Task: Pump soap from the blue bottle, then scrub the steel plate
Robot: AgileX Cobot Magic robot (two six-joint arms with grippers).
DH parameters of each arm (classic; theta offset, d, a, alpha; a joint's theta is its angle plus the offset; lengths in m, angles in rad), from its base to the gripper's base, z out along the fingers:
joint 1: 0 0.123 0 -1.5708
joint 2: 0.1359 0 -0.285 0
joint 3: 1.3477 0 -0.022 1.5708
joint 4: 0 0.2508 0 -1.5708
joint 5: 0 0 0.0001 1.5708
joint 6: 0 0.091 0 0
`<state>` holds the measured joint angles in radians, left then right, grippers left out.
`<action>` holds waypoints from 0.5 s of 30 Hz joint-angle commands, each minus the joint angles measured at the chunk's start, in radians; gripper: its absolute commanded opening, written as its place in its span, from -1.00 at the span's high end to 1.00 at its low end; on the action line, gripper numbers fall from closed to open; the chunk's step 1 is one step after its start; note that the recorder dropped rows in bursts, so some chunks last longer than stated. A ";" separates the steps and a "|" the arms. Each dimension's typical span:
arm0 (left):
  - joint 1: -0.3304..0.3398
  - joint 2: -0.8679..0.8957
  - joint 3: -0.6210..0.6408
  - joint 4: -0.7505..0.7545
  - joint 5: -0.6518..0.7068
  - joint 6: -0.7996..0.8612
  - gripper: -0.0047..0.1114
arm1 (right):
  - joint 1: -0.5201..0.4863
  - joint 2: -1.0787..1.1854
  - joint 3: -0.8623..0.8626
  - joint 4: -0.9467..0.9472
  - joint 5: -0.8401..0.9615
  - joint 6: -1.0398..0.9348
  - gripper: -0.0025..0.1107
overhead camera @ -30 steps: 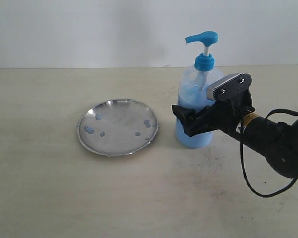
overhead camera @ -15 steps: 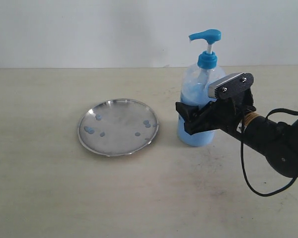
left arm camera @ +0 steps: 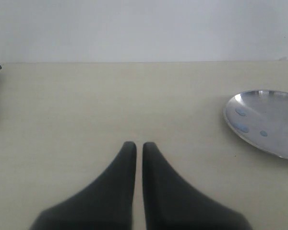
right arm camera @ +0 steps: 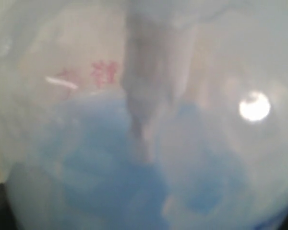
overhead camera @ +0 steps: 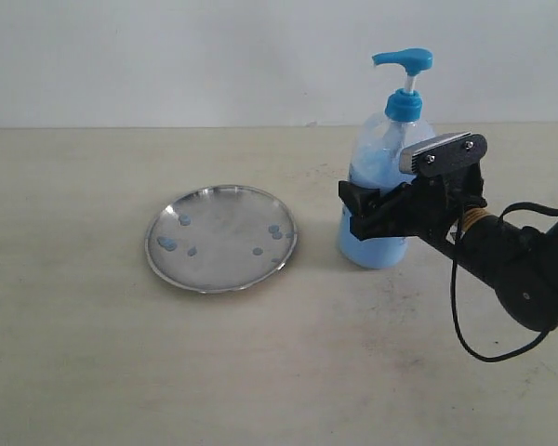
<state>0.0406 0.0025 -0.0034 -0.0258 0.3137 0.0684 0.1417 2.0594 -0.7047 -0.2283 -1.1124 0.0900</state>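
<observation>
The steel plate (overhead camera: 221, 238) lies on the pale table (overhead camera: 93, 372) at nine o'clock from the blue bottle (overhead camera: 383, 158), clear of it. The right gripper (overhead camera: 365, 212) reaches in from three o'clock and clamps the bottle's lower body, while the left gripper (left arm camera: 135, 146) holds nothing, its fingers almost together. Small drops of soap (overhead camera: 167, 243) dot the plate.

- Bare table (overhead camera: 93, 372) gives open passage in front of and left of the plate (overhead camera: 221, 238).
- The space over the plate is open.
- Bottle (overhead camera: 381, 158), clamped by the right gripper (overhead camera: 367, 211), blocks the plate's right side.
</observation>
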 commanded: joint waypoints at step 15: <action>-0.004 -0.003 0.003 -0.009 -0.008 0.004 0.84 | 0.097 0.072 -0.117 0.072 -0.071 -0.056 0.96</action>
<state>0.0406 0.0025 -0.0034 -0.0258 0.3137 0.0684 0.2238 2.1363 -0.8114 -0.1696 -1.1332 0.0514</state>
